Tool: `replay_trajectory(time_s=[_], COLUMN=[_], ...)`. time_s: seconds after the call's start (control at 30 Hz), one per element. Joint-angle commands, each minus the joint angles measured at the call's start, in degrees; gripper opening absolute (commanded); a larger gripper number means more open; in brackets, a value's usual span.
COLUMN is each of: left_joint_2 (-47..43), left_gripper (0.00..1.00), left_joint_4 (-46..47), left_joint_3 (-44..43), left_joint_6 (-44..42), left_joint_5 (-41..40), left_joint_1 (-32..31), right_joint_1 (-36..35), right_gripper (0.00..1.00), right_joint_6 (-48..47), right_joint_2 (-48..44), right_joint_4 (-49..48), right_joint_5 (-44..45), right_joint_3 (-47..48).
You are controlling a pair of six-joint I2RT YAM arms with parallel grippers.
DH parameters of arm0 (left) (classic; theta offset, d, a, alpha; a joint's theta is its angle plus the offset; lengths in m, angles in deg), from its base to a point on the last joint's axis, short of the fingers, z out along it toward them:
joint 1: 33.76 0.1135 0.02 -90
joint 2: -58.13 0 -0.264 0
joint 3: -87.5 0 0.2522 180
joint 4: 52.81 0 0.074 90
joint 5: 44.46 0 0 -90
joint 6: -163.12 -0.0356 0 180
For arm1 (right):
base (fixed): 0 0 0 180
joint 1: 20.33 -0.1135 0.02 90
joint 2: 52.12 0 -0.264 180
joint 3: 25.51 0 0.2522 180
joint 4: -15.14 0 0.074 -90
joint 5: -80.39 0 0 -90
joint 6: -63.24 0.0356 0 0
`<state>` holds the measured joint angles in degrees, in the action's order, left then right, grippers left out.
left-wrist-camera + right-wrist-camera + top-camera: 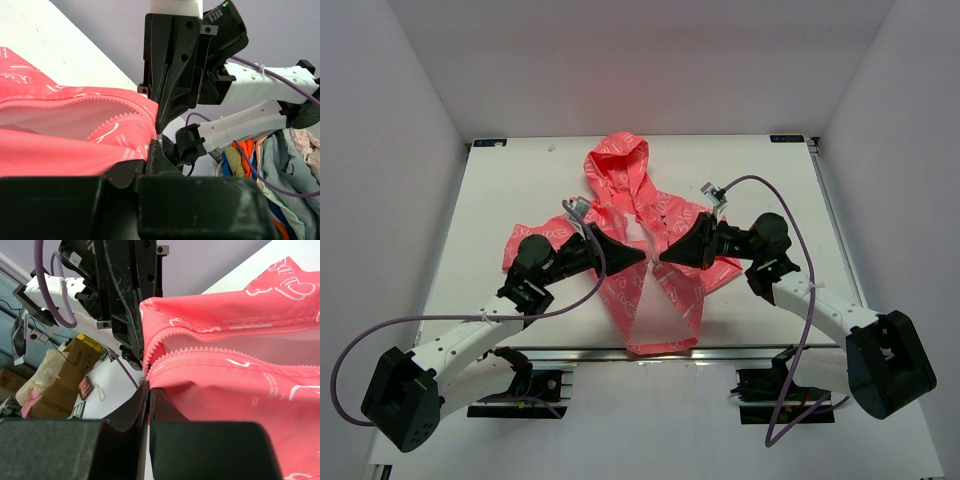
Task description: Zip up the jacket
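Note:
The coral-pink hooded jacket (650, 260) with white print lies on the white table (500, 200), hood toward the far side, front open with white lining showing. My left gripper (642, 256) and right gripper (663, 256) meet tip to tip at its middle, over the zipper. In the left wrist view my left gripper (156, 142) is shut on the jacket's zipper edge (125, 132). In the right wrist view my right gripper (149, 382) is shut on the other zipper edge (200, 360), teeth showing just above the fingertips. The zipper slider is hard to make out.
The table's near edge (650, 350) runs just below the jacket's hem. White walls close in the left, right and far sides. Purple cables (790, 200) loop off both arms. A heap of clothes (280, 170) lies off the table.

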<state>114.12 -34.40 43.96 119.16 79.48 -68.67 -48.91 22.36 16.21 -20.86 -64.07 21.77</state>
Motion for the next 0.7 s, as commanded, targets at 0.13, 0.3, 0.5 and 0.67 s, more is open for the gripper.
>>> replay_trajectory(time_s=[0.13,0.3,0.5,0.67], left_joint_2=[0.62,0.18,0.44,0.88], left_gripper=[0.0,0.0,0.0,0.0], left_joint_4=[1.76,1.94,2.11,2.2], left_joint_3=[-0.81,-0.63,-0.72,-0.63], left_joint_6=[0.1,-0.16,-0.08,0.19], left_joint_5=[1.49,1.49,1.84,1.93], left_joint_1=[0.29,0.29,0.29,0.29], right_joint_1=[-0.34,-0.34,-0.6,-1.13], right_gripper=[0.0,0.0,0.0,0.0], right_joint_6=[0.01,0.27,1.06,3.08], right_joint_2=[-0.13,-0.4,-0.22,0.66], right_joint_4=[-3.59,-2.98,-3.77,-7.54], right_joint_5=[-0.74,1.97,6.2,6.82], right_joint_3=[2.69,2.34,2.34,2.34])
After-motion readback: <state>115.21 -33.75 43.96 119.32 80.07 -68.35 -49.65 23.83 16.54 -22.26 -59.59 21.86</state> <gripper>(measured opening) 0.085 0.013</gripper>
